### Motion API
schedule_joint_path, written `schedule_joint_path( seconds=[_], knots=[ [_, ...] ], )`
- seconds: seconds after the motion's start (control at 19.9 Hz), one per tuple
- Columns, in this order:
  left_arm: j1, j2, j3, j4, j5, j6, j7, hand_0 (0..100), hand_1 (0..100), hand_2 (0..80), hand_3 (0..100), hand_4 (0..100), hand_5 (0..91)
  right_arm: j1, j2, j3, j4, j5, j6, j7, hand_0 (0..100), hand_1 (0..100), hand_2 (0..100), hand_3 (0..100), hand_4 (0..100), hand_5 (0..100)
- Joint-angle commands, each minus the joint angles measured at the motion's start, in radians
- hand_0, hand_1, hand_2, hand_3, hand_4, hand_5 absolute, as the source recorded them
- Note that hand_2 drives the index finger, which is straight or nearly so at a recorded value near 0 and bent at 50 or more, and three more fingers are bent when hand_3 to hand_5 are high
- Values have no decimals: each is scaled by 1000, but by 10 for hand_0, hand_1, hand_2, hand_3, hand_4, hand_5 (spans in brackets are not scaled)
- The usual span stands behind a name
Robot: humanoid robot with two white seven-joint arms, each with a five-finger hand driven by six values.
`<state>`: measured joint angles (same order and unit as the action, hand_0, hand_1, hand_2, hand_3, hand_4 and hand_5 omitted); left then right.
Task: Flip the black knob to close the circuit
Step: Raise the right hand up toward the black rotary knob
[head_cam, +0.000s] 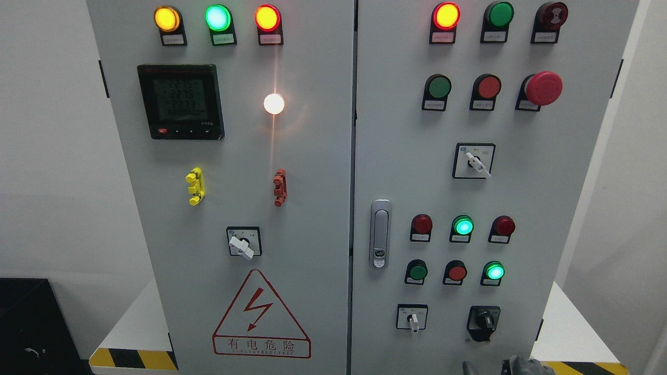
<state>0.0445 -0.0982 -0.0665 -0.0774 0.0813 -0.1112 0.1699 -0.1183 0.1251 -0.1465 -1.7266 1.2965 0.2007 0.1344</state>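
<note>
Grey control cabinet (312, 219) fills the view, two doors side by side. Down at the right door's lower right corner sits the black knob (484, 321), untouched. Right hand (521, 365) just pokes up at the bottom edge below it; can't tell how its fingers are set.
</note>
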Motion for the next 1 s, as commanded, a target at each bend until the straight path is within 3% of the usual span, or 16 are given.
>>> schedule_joint_path(
  seconds=[0.0, 0.25, 0.95],
  knots=[
    [0, 0, -1, 1, 0, -1, 7, 120, 556, 0, 0, 0, 0, -29, 2, 7, -30, 20, 0, 4, 0, 0, 909, 1000, 979, 973],
    [0, 0, 1, -1, 0, -1, 5, 120, 556, 0, 0, 0, 0, -38, 2, 16, -28, 26, 0, 27, 0, 0, 908, 1000, 980, 973],
    [0, 0, 1, -1, 0, -1, 5, 120, 556, 0, 0, 0, 0, -86, 1, -1, 27, 92, 8, 22, 0, 0, 904, 1000, 981, 973]
  ],
)
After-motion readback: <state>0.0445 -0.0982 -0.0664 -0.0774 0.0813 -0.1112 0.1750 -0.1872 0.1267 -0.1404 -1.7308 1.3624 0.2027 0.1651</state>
